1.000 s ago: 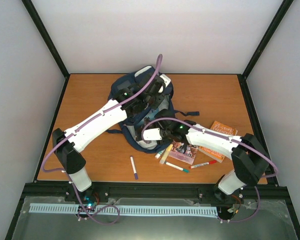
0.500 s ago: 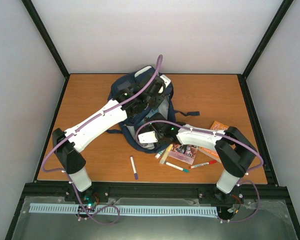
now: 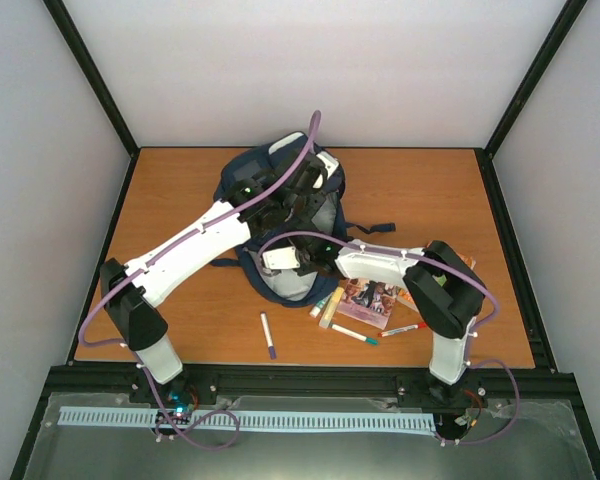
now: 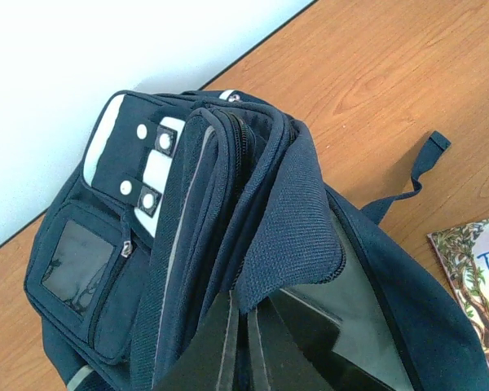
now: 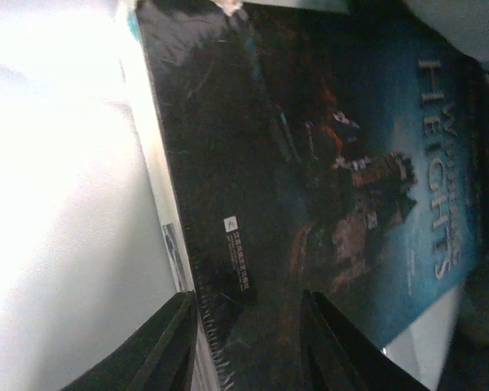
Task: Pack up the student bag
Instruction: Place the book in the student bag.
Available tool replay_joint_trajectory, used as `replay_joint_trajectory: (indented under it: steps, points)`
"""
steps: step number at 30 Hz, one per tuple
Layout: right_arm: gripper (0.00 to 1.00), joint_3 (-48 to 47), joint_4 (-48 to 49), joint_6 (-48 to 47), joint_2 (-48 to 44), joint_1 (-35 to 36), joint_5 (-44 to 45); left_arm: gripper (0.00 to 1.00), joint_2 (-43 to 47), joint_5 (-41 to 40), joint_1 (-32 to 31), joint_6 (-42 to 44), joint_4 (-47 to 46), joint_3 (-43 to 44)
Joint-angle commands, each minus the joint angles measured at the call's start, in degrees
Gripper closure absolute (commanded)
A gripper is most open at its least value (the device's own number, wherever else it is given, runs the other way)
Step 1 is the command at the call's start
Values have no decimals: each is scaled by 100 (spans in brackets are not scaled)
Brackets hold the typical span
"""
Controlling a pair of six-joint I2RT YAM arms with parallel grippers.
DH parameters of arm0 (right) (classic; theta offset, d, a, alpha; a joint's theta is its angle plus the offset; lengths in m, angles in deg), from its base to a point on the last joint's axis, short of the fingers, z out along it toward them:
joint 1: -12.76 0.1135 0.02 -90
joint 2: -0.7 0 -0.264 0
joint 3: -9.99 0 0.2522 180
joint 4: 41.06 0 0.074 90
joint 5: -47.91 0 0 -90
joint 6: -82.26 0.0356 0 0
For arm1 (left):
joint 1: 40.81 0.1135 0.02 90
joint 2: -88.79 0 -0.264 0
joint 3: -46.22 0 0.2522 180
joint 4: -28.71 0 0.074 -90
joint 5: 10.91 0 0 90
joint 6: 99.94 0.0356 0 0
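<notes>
Bag [image 3: 235,186] lies at the far middle of the worktop [image 3: 170,205], with both arms at it.

The left gripper [image 4: 243,316] has its jaws closed on the navy flap at the bag's open top, and the fabric hangs pinched between the two dark fingers [image 4: 222,346]. The pocket with the white patches faces the back wall. The right gripper [image 5: 246,308] reaches in at the bag's near side. Its jaws stand somewhat apart, and a dark book [image 5: 334,163] with "Heights" on its cover fills the wrist view just beyond them. Whether they grip it I cannot tell. Beside the bag to the right lies a second book [image 3: 373,298] with a few markers around it, and a purple pen [image 3: 267,335] lies apart, nearer the arms' bases.
</notes>
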State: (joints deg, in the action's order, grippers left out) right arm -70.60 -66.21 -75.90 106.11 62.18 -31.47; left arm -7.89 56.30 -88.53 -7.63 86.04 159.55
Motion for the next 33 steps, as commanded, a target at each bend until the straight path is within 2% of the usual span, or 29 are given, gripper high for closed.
replay_joint_trajectory:
  steps: [1, 12, 14, 19, 25, 27, 30, 33]
  points:
    - [63, -258, 738, -344, 183, -101, 369, 99, 329, -9, 70, -132, -179, 91]
    - [66, -166, 1697, -568, 478, -276, 312, 99, 452, 105, 70, -125, -158, 37]
    - [66, -110, 1515, -548, 389, -268, 215, 99, 464, 86, 75, -125, -133, 32]
    - [66, 50, 290, -549, -220, -247, -686, 99, 553, 34, 74, -78, -167, -63]
    - [63, 403, 195, -748, -544, -21, -675, 99, 676, 25, 73, -27, -292, -192]
    - [68, 324, 182, -757, -466, 25, -649, 99, 764, 106, 70, -18, -422, -283]
    - [83, 33, -94, -694, -202, 66, -739, 99, 774, 164, 78, 2, -395, -214]
    - [89, -133, -109, -747, 74, 83, -735, 99, 741, 168, 79, 13, -299, -108]
